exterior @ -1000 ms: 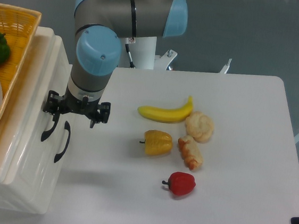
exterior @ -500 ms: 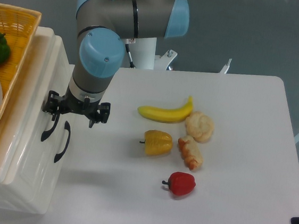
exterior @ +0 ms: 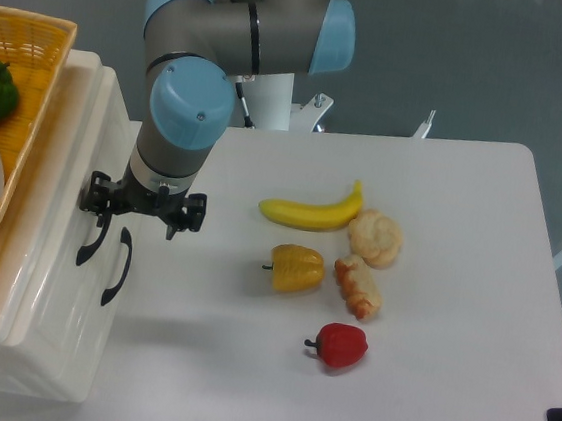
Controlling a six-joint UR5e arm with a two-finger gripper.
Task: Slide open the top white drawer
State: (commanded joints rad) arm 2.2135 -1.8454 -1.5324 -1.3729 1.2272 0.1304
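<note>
2 black handles show on the front of the white cabinet [exterior: 53,277] at the table's left side, and I take the one nearer the cabinet's top edge to belong to the top white drawer [exterior: 72,211] — it looks shut, flush with the front. My gripper [exterior: 139,218] hangs right at the upper end of those handles, its black body level with the cabinet's face. The jaws are spread open, but from this overhead angle I cannot tell whether a finger has hooked the top handle [exterior: 92,235]. I judge the step in hand to be the reach-and-engage, with the pull not yet begun. Next I need a firm catch on that handle — not the lower handle [exterior: 118,266] beside it — then a straight draw away from the cabinet, toward the banana [exterior: 309,209].
</note>
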